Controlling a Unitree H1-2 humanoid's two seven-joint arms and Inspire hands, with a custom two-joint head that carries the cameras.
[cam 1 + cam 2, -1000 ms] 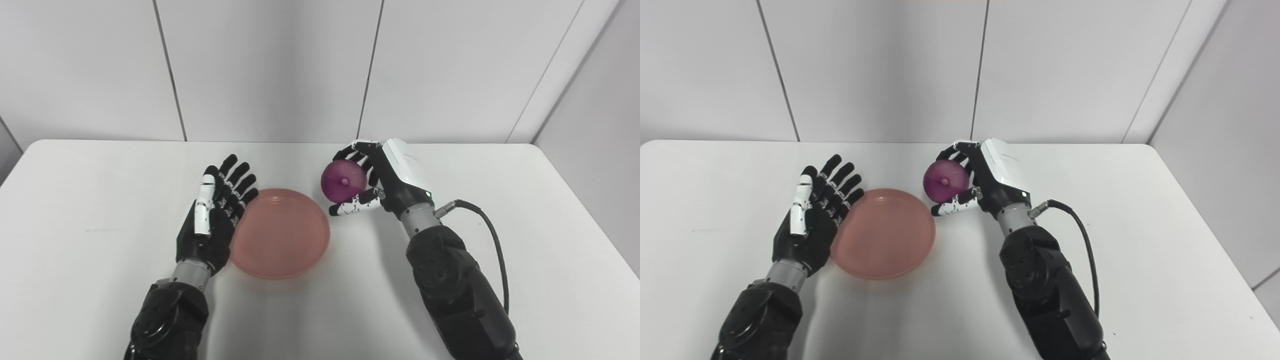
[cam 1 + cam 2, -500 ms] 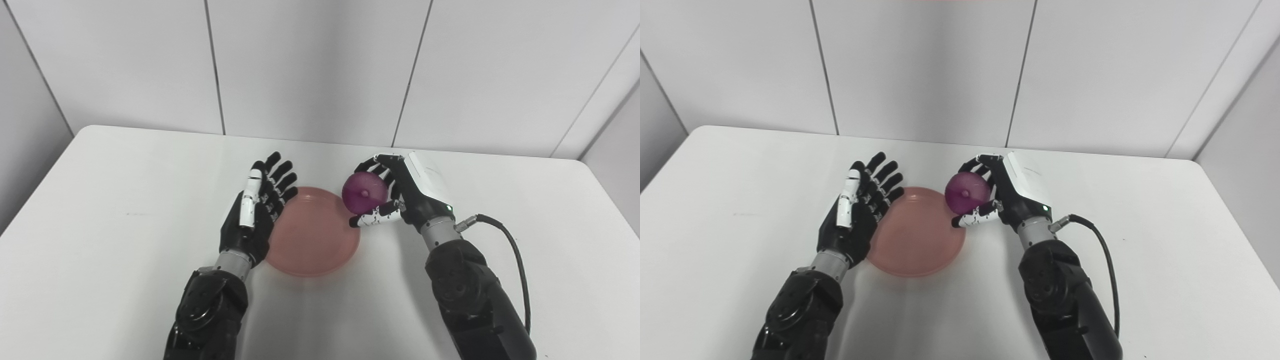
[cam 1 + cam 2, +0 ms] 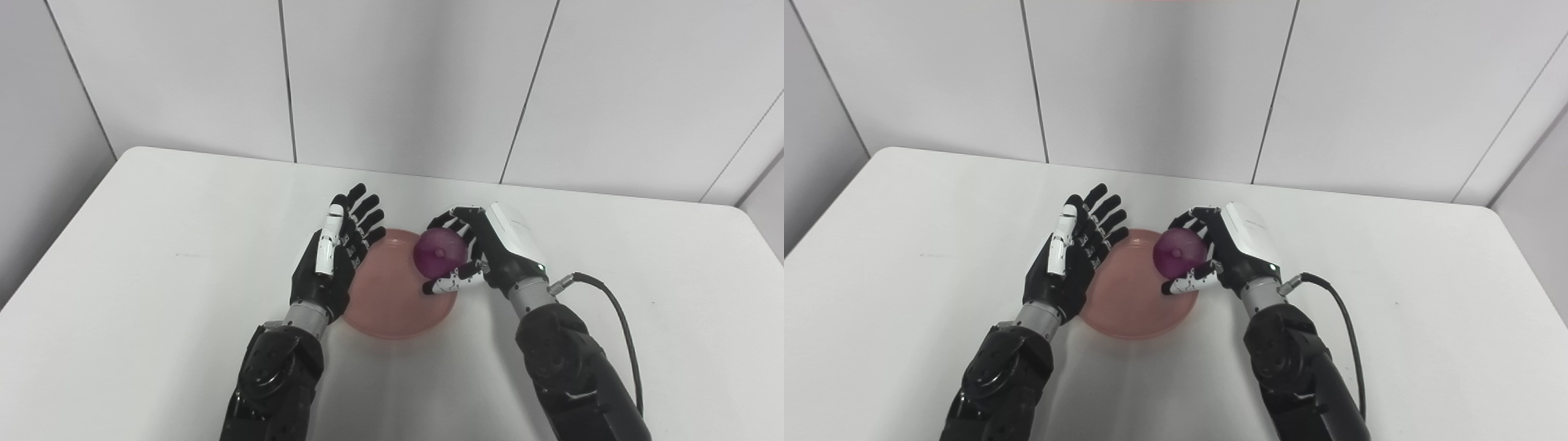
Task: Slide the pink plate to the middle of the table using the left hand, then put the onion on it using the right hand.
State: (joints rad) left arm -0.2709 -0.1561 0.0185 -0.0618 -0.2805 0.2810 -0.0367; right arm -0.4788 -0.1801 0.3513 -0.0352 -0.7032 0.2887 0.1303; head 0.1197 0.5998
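Nearest the camera, both dark forearms rise from the bottom edge onto the white table (image 3: pixel 153 257). A little farther in sits the pink plate (image 3: pixel 383 300), lying flat near the middle of the table. The left robot hand (image 3: pixel 334 260) stands on edge just beside the plate's left rim, fingers straight and spread, holding nothing; whether it touches the rim cannot be told. Farther on, the right robot hand (image 3: pixel 484 254) is curled around the purple onion (image 3: pixel 438 252), fingers above and thumb below, holding it over the right part of the plate and seemingly clear of its surface. Behind everything stands the pale panelled wall (image 3: pixel 404 79).

Judging from this, the slide looks finished and the placing step is in hand. The next move calls for lowering the onion toward the plate's centre, then spreading the fingers gently so the round bulb does not roll off.
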